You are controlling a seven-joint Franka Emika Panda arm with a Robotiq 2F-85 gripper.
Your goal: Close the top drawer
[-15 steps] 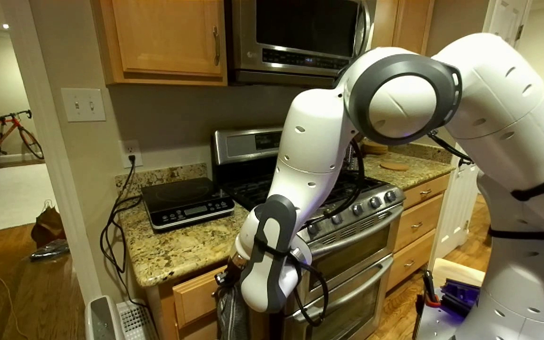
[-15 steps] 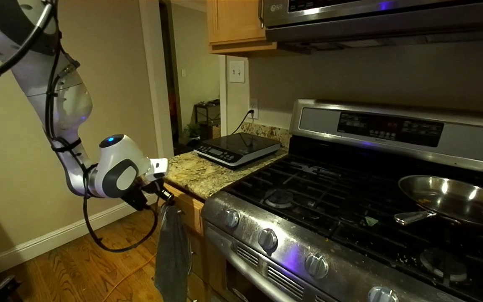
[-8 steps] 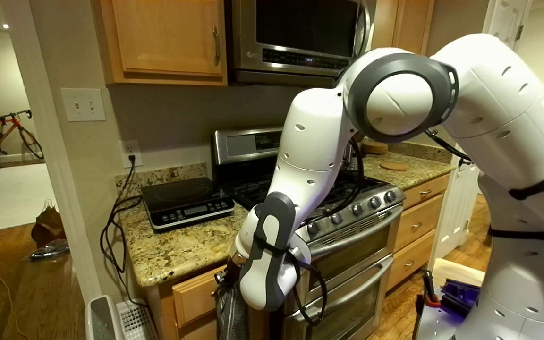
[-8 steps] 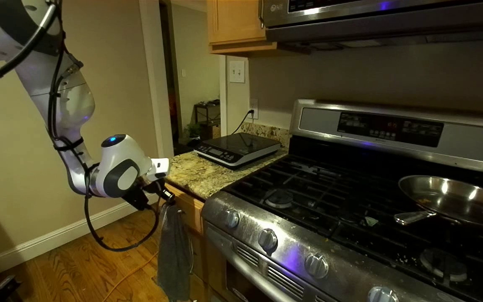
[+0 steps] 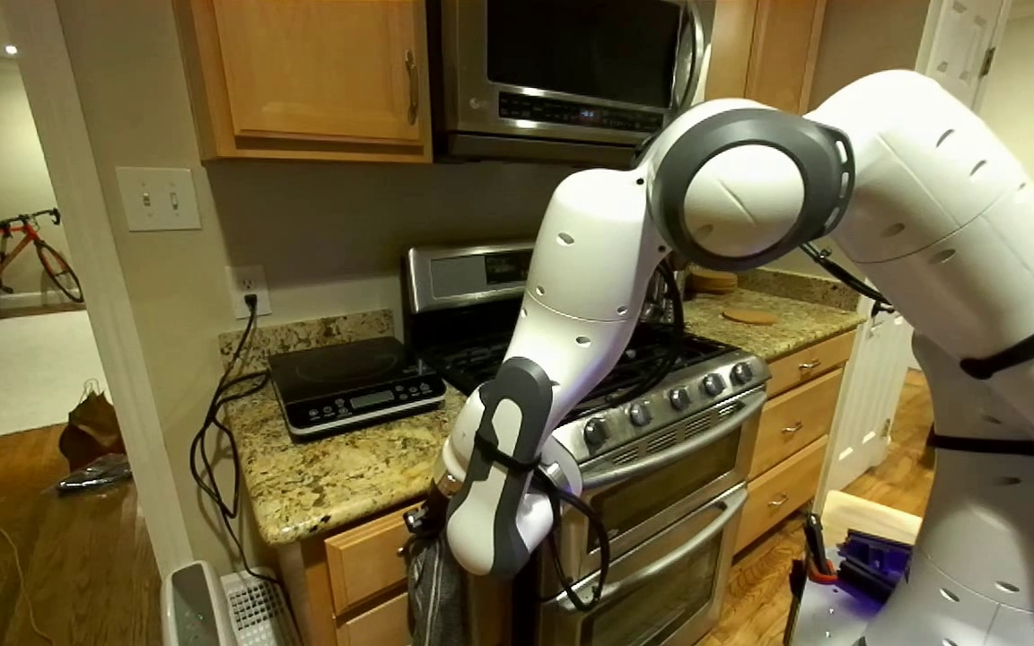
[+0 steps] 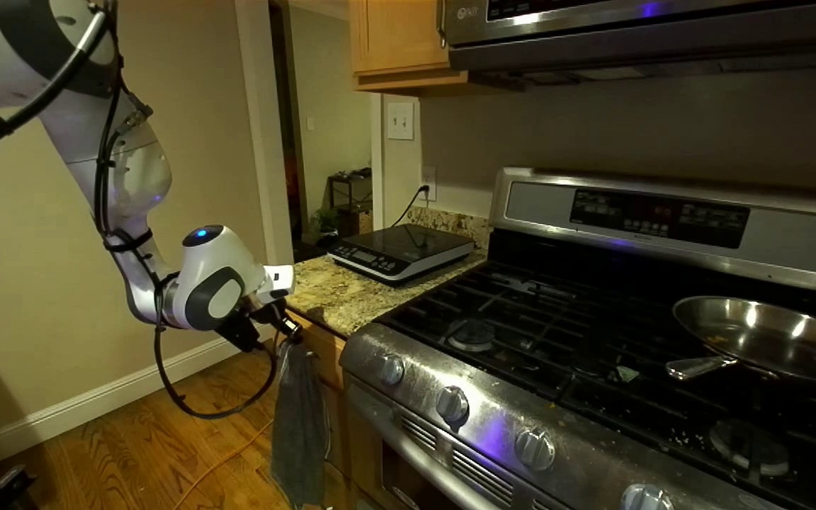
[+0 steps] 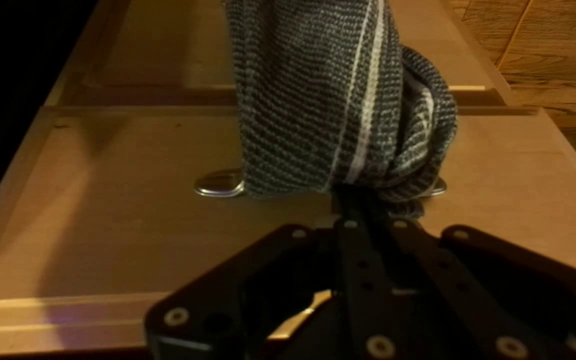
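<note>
The top drawer has a flat light-oak front, seen in both exterior views (image 5: pixel 369 556) (image 6: pixel 324 354) and large in the wrist view (image 7: pixel 133 215). It sits close to the cabinet face; any small gap is hard to judge. Its inside and knives are hidden. A grey striped towel (image 7: pixel 313 100) hangs over its metal handle (image 7: pixel 220 184); the towel also shows in both exterior views (image 5: pixel 436 583) (image 6: pixel 299 425). My gripper (image 7: pixel 363 197) has its fingers together, with the tips against the towel at the handle. The fingertips are partly hidden by the towel.
Granite counter (image 5: pixel 346 475) juts above the drawer and carries a black induction cooktop (image 5: pixel 351 386). The steel oven (image 5: pixel 661 502) stands right beside the drawer. A pan (image 6: pixel 769 340) sits on the stove. A lower drawer (image 5: pixel 378 624) is directly below.
The drawer front has moved slightly inward toward the cabinet, and more of the lower drawer shows. My arm, gripper and the towel have moved in with it.
</note>
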